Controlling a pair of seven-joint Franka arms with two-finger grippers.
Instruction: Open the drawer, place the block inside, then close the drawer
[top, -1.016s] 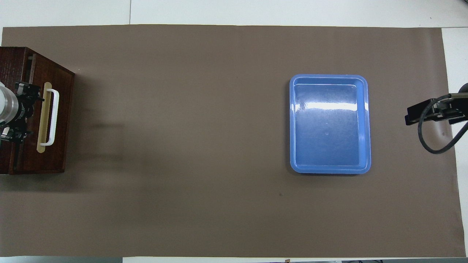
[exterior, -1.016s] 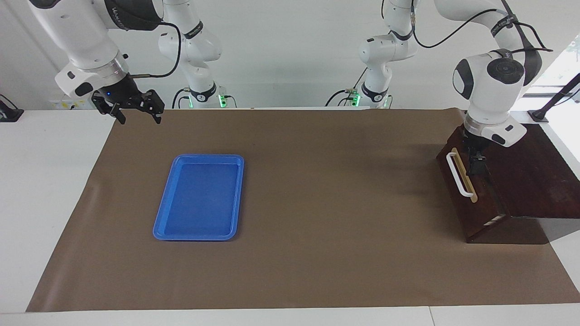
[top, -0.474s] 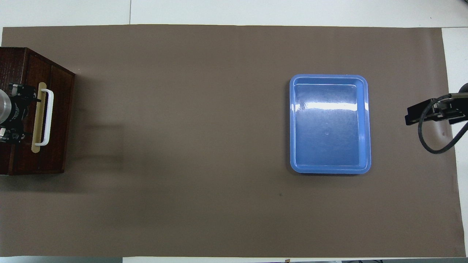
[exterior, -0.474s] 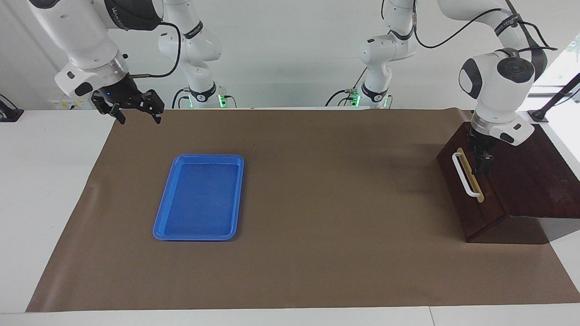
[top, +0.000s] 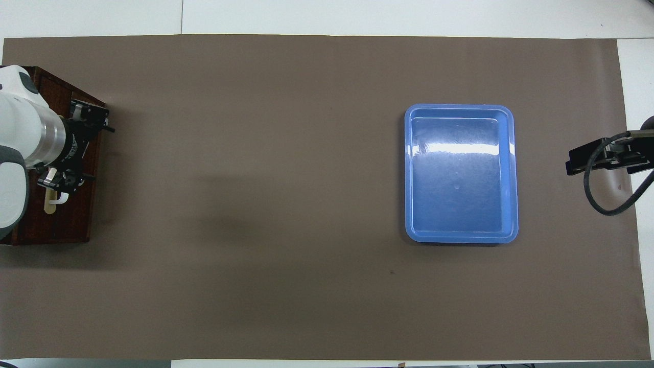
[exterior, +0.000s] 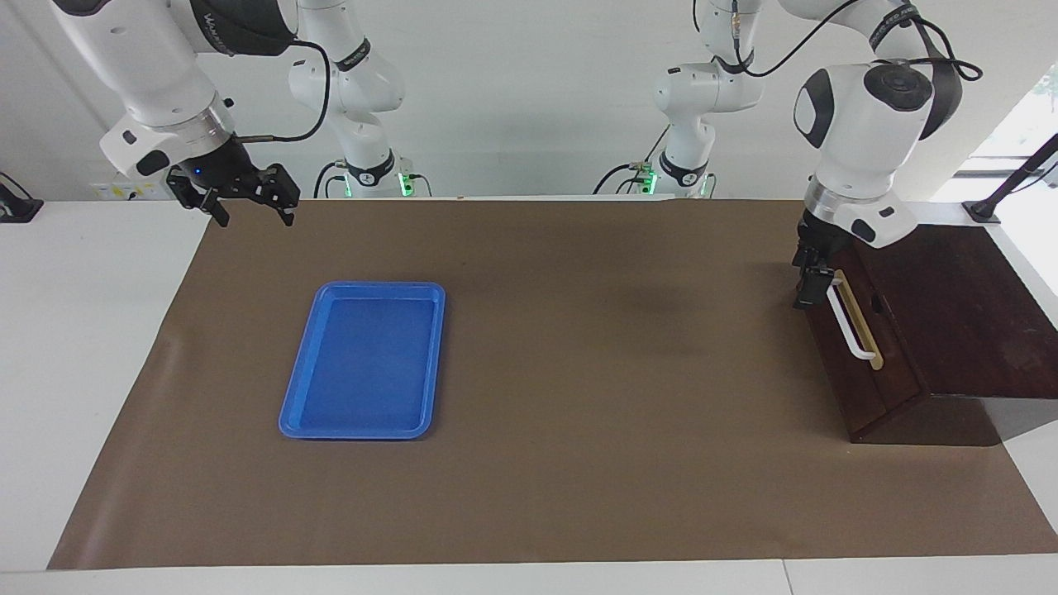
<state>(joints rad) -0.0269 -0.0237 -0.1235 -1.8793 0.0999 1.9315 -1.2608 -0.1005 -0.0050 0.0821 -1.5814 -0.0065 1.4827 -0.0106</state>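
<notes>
Lettering is present on the dark sleeve (exterior: 235, 25) around the arm at upper left of the facing view, and on narrow bands of the arms further along the top; none is legible. The overhead view shows no markings.

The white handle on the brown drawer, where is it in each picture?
Facing view: the handle slants down the drawer front at the right edge, beside the left pincer.
Overhead view: only one end of the handle peeks from under the arm, at the left edge.
Shared landmark: the blue tray, toward the right arm's end of the table.
</notes>
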